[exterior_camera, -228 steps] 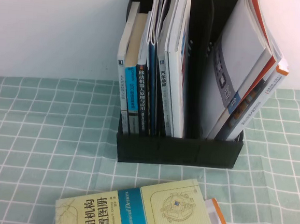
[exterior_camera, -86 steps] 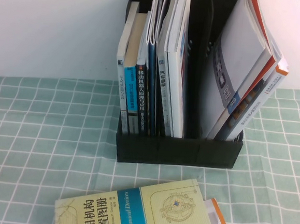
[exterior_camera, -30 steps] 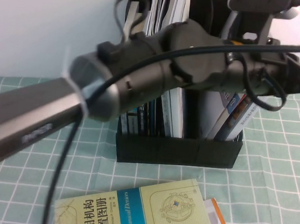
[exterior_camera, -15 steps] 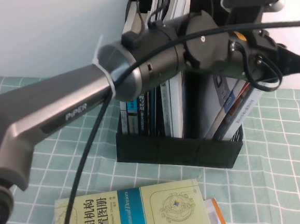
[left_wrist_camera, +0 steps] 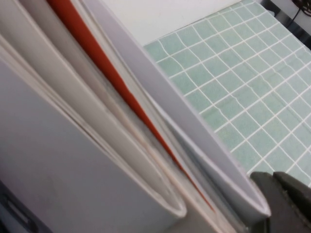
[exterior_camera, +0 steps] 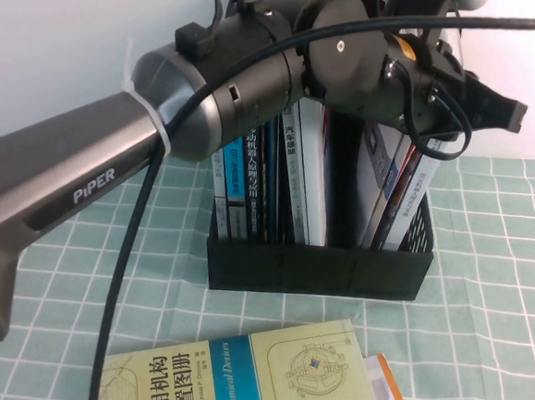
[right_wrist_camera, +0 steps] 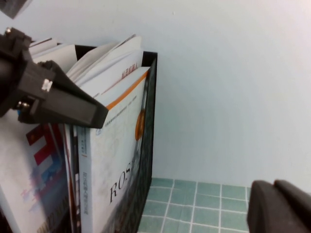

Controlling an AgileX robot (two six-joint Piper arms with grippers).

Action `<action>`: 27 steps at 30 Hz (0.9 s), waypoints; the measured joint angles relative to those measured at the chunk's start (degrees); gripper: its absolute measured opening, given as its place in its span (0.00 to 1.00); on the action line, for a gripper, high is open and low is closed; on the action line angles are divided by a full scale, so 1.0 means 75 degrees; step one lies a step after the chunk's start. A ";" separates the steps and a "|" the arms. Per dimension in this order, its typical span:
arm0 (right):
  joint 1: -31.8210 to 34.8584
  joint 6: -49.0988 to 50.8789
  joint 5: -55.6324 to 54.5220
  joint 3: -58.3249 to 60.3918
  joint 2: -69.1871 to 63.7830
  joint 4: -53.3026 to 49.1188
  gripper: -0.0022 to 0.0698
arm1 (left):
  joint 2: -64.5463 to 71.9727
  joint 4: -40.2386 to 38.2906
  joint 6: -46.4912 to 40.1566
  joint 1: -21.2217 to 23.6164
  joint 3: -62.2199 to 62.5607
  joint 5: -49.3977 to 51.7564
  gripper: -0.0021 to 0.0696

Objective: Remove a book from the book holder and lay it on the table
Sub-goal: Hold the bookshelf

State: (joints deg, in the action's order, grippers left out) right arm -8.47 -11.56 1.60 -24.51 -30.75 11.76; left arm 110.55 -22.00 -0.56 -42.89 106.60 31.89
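The black book holder [exterior_camera: 318, 269] stands at the back of the table [exterior_camera: 51, 239], full of upright books. The book [right_wrist_camera: 121, 165], white with an orange edge line, is the outermost one in the right-hand slot, against the holder's wall [right_wrist_camera: 149, 121]. My left arm reaches across the holder. My left gripper [exterior_camera: 501, 112] is shut and empty at the top edges of the right slot's books. It shows over them in the right wrist view [right_wrist_camera: 92, 114], and beside a white cover in its own view [left_wrist_camera: 284, 204]. My right gripper [right_wrist_camera: 282, 206] is shut, to the right of the holder.
A pale yellow book with a blue band [exterior_camera: 244, 374] lies on the table's near edge, over an orange-edged book [exterior_camera: 396, 395]. The holder's left slots hold several upright books [exterior_camera: 260, 176]. A pale wall rises right behind the holder.
My left arm has swung in from the left across the holder. Its gripper has moved up to the tops of the right slot's books, which now stand more upright.
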 joint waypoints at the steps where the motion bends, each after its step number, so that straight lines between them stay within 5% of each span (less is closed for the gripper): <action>1: 0.0000 0.0034 0.0000 0.0000 0.0000 0.0000 0.03 | -0.0003 0.0017 0.0000 0.0000 0.0000 0.0017 0.03; 14: -0.0271 0.0648 -0.0737 0.0000 0.0000 -0.1568 0.03 | -0.0315 0.0990 0.0778 0.0046 0.0000 -0.0256 0.03; 22: -0.1940 0.3681 -0.1119 0.0000 -0.0995 -0.5638 0.03 | -0.0339 0.2308 0.1905 0.0052 0.0029 0.0076 0.03; 27: -0.2411 0.4459 -0.1261 -0.0061 -0.2474 -0.7633 0.03 | -0.0358 0.2413 0.2004 0.0052 0.0047 0.0144 0.03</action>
State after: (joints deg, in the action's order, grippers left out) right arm -26.55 21.88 -7.86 -24.97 -49.31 -45.48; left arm 107.87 -3.90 14.47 -42.50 106.95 32.96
